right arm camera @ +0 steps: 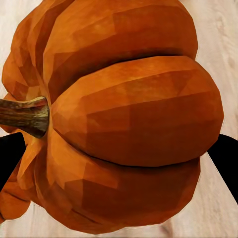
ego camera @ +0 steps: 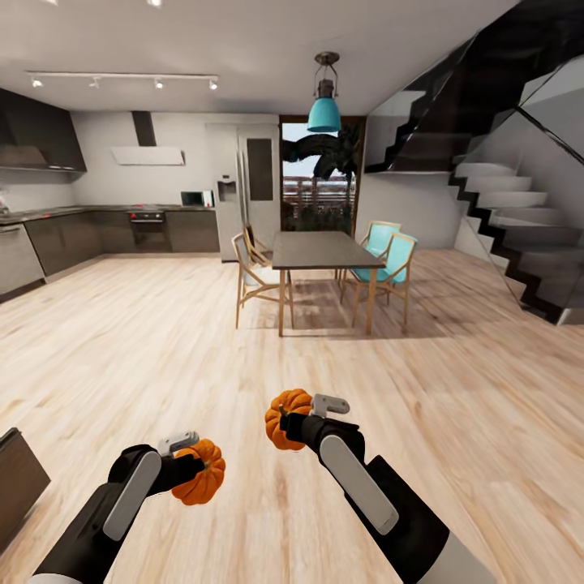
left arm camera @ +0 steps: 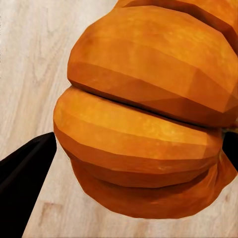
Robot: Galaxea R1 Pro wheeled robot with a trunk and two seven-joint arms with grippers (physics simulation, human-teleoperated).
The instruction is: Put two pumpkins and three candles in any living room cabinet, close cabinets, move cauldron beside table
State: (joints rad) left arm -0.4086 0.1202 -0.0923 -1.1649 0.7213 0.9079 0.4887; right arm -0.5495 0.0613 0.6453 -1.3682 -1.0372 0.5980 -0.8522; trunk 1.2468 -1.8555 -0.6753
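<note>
A: How many pumpkins?

B: Two. One pumpkin [ego camera: 199, 480] [left arm camera: 148, 114] sits in the left gripper [ego camera: 191, 466], the other pumpkin [ego camera: 285, 417] [right arm camera: 119, 119] in the right gripper [ego camera: 298, 422]. So two grippers as well, each closed on one.

A: And the furniture?

B: One dining table [ego camera: 323, 250]. Chairs: I can count four, two teal-backed chairs [ego camera: 388, 258] on one side and two wooden-framed chairs [ego camera: 253, 272] on the other.

A: Lamps?

B: One teal pendant lamp [ego camera: 324, 107] and four spotlights [ego camera: 126, 82] on a ceiling track. One staircase [ego camera: 503, 219].
</note>
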